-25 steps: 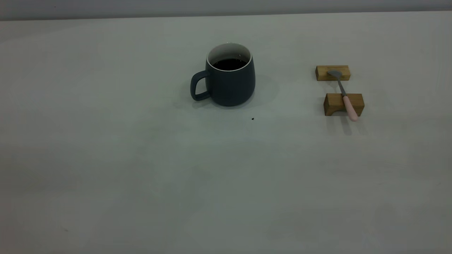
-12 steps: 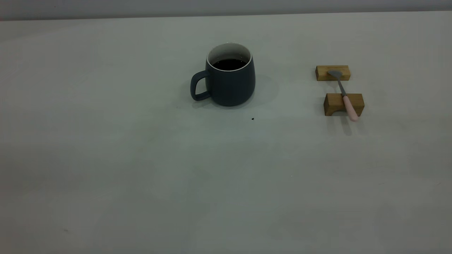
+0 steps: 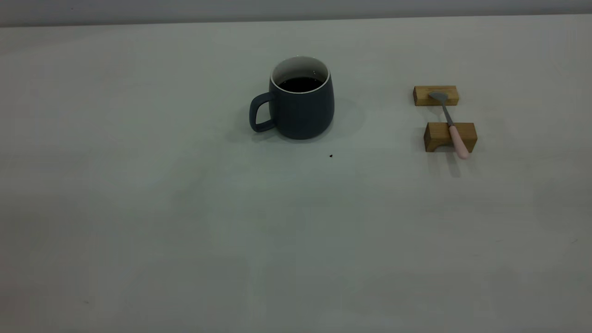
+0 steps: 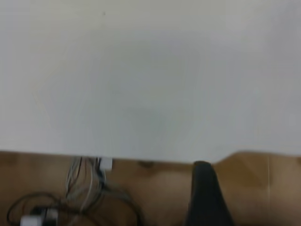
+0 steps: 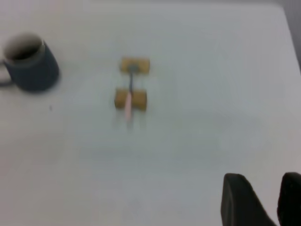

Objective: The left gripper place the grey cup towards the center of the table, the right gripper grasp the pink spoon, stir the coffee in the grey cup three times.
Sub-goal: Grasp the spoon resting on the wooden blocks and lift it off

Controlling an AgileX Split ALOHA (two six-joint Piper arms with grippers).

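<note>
We see the grey cup (image 3: 300, 99) of dark coffee (image 3: 300, 84) standing near the middle of the table (image 3: 185, 222), handle toward the left arm's side. The pink spoon (image 3: 451, 124) lies untouched across two wooden blocks (image 3: 449, 137), well apart. The right gripper (image 5: 263, 200) hangs back with fingers slightly parted; the left gripper (image 4: 207, 197) is wide open. Grasping and stirring remain.

The wide pale grey-white matte desk (image 3: 185, 222) carries a dark slate-grey mug (image 3: 300, 108) mid-far, two small wooden blocks (image 3: 436, 95) (image 3: 439, 137) right.
</note>
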